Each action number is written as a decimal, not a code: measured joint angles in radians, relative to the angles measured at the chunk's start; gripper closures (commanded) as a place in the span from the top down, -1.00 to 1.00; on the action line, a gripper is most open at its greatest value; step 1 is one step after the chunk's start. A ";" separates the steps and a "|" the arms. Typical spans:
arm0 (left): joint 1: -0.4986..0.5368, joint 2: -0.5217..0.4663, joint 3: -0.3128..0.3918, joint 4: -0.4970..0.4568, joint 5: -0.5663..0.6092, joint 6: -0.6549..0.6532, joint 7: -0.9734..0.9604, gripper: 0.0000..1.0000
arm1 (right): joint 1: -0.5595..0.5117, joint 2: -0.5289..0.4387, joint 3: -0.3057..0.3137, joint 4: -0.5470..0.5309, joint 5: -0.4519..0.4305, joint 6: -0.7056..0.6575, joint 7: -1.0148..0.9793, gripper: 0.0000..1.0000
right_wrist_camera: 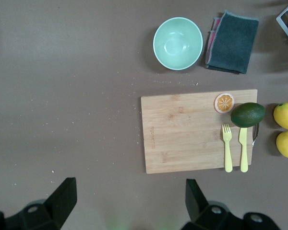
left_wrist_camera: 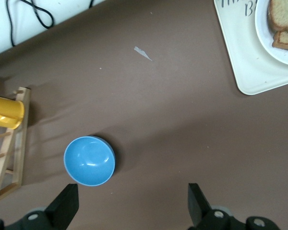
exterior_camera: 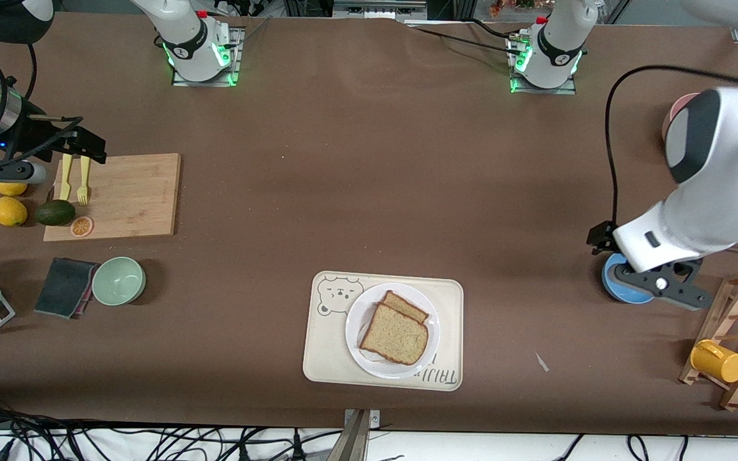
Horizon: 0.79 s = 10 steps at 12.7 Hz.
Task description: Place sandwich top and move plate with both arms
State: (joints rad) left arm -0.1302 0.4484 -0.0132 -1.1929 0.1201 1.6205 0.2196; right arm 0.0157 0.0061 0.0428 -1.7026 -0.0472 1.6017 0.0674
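Observation:
A white plate (exterior_camera: 357,320) sits on a cream bear-printed tray (exterior_camera: 324,358) near the front camera, mid-table. On the plate a speckled brown bread slice, the sandwich top (exterior_camera: 394,337), lies over a second slice (exterior_camera: 409,307), slightly offset. The left wrist view catches the plate (left_wrist_camera: 278,50) and the bread (left_wrist_camera: 285,14) at its edge. My left gripper (exterior_camera: 660,286) (left_wrist_camera: 132,203) hangs open and empty beside a blue bowl (left_wrist_camera: 89,160) at the left arm's end. My right gripper (exterior_camera: 84,146) (right_wrist_camera: 129,199) is open and empty, up by the cutting board (right_wrist_camera: 192,134).
The board (exterior_camera: 132,195) holds a yellow fork (right_wrist_camera: 227,146), knife, orange slice and avocado (exterior_camera: 56,212), with lemons (exterior_camera: 8,210) beside it. A green bowl (exterior_camera: 118,280) and a dark cloth (exterior_camera: 63,287) lie nearer the camera. A wooden rack with a yellow cup (exterior_camera: 718,360) stands by the blue bowl (exterior_camera: 612,285).

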 measured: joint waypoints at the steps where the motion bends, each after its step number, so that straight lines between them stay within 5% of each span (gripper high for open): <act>1: 0.006 -0.041 0.002 -0.027 -0.002 -0.006 0.000 1.00 | 0.000 0.000 0.000 0.000 0.000 0.000 0.000 1.00; 10: 0.102 -0.392 0.013 -0.427 -0.102 0.067 -0.059 1.00 | 0.000 0.001 0.000 0.000 0.000 0.000 0.000 1.00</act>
State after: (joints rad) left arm -0.0286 0.0562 -0.0007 -1.6204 0.0177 1.6875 0.1601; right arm 0.0156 0.0067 0.0427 -1.7023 -0.0472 1.6018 0.0674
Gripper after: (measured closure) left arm 0.000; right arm 0.000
